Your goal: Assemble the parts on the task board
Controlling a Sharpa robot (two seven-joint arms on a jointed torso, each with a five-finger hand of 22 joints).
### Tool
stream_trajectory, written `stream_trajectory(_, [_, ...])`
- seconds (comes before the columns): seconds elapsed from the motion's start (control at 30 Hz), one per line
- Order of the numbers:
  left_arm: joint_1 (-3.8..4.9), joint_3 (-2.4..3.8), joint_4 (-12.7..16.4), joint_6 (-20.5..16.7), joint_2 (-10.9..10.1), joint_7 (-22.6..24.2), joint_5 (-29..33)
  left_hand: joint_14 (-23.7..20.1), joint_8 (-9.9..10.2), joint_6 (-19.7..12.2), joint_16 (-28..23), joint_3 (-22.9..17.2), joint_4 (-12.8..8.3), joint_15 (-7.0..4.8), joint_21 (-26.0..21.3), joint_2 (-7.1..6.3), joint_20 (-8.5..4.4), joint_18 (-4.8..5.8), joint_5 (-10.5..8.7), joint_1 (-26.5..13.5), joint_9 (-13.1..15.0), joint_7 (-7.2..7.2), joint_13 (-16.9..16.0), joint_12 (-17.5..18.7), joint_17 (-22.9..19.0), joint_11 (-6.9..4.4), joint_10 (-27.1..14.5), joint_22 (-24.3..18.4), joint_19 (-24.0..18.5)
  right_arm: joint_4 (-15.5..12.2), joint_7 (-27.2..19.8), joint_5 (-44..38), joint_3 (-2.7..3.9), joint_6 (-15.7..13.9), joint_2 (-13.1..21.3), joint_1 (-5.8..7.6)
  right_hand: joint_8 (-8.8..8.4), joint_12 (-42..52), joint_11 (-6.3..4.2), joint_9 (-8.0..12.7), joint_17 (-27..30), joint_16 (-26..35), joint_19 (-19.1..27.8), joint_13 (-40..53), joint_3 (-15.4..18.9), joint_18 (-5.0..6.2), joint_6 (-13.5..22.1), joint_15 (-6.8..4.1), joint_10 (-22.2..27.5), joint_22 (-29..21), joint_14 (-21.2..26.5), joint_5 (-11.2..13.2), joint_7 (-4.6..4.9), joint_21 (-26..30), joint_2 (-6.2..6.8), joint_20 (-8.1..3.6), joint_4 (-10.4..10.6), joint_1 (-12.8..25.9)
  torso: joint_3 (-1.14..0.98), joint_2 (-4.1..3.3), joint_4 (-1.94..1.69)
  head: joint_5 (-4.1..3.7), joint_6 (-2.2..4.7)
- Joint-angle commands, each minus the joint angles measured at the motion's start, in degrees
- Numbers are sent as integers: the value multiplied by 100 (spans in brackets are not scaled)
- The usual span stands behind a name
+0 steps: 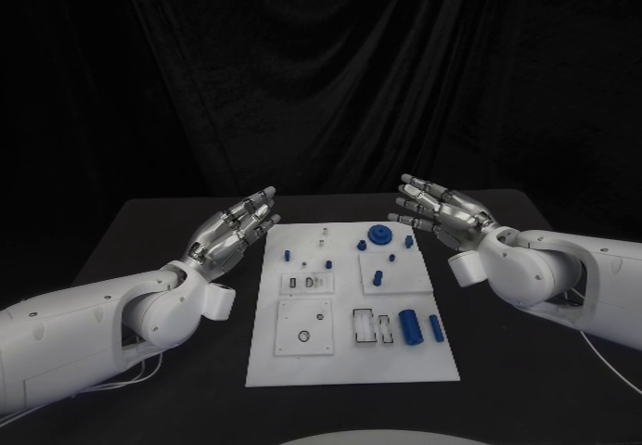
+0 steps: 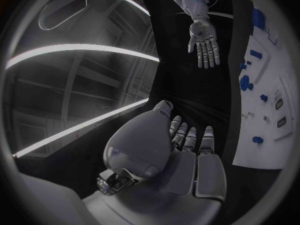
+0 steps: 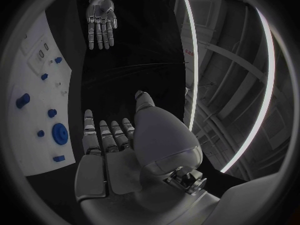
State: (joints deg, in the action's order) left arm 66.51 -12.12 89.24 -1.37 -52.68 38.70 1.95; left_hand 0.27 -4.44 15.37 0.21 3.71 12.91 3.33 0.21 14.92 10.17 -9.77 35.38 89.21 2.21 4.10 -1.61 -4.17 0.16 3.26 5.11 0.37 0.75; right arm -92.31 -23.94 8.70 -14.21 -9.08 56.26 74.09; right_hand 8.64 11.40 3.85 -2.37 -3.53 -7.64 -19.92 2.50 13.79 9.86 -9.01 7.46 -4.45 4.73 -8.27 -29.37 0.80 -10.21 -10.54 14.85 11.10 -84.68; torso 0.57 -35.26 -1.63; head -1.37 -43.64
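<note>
Board between two bare hands, parts not yet picked up.

The board lies flat on the black surface, its long axis running away from the robot, with blue parts scattered over it: a gear-like disc at the far end, small pegs mid-board, two cylinders nearer the robot. It sits inward of both sets of fingers, between them. The left hand hangs just beside the board's far left edge, the right hand just off its far right corner; the disc looks nearer the right hand, though depth is hard to judge. Both hands are raised, fingers spread wide, holding and touching nothing. The next move probably calls for a reach inward and down.
</note>
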Motion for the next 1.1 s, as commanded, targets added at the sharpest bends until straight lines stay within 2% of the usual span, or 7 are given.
stream_trajectory(0.03, [24,5,68,-98,-83,617,-224,26,-38,74,32,-63,8,41,42,-58,59,-61,32,58,13,18,-13,-70,15,13,68,9,17,19,437,-869,5,212,54,163,197,362,28,-16,-41,-161,-540,16,-39,58,-108,31,-10,23,-205,-165,109,-145,16,110,-139,-237,21,-124,-42,-42,-45])
stream_trajectory(0.2, [53,5,122,-163,-217,691,-273,50,-72,181,51,-135,37,73,50,-118,103,-66,65,112,25,44,-31,-196,25,80,133,14,34,90,925,-2357,5,114,87,455,460,966,122,-21,-143,-601,-1592,19,-453,69,-163,68,44,48,-904,-155,100,-391,-48,96,-564,-677,36,-223,-70,-26,-79])
stream_trajectory(0.33, [70,5,133,-207,-307,765,-288,76,-96,261,72,-211,52,131,58,-153,156,-66,77,158,32,55,-38,-284,36,160,157,20,50,180,1301,-3547,4,114,47,654,752,1525,94,-46,-283,-1103,-2163,47,-577,71,-467,87,-121,71,-1841,172,275,-514,-8,-20,-727,-723,56,-294,-87,-20,-64])
stream_trajectory(0.47, [93,4,120,-238,-373,809,-295,85,-98,273,79,-227,58,143,58,-160,165,-65,91,164,33,49,-38,-300,39,175,158,20,51,311,1654,-4996,4,36,-76,816,1177,2414,172,-101,-410,-1408,-2658,103,-824,62,-1222,-104,-886,97,-2796,786,386,-589,63,-235,-872,-758,87,-396,-140,-45,-84])
stream_trajectory(0.8, [187,4,240,-227,-439,866,-299,102,-112,327,93,-270,62,169,64,-179,187,-65,122,184,38,60,-43,-350,45,207,170,24,63,384,2568,-8097,5,-354,-276,974,953,2168,236,-221,-730,-2194,-4337,113,-1090,65,-2432,-448,-2034,642,-5058,1368,406,-1518,523,-656,-977,-539,172,-695,-303,-148,-39])
stream_trajectory(0.93, [225,4,298,-231,-466,873,-299,113,-114,338,102,-290,65,185,67,-190,199,-65,129,192,39,64,-44,-369,50,222,171,26,69,348,2824,-9158,5,-499,-308,997,823,2061,94,-256,-1236,-3169,-4934,124,-1142,58,-2645,-710,-2645,1178,-5883,1430,218,-2316,638,-914,-968,-435,189,-757,-352,-222,-19])
stream_trajectory(1.1, [257,5,344,-223,-484,874,-299,116,-114,340,104,-299,66,193,68,-194,206,-65,131,194,38,66,-44,-375,50,228,169,27,71,293,3062,-10114,6,-551,-341,1015,502,1637,-26,-404,-2273,-4853,-4957,145,-1513,-124,-2828,-851,-3108,3531,-5847,1432,131,-4522,855,-1027,-813,-265,190,-828,-433,-325,8])
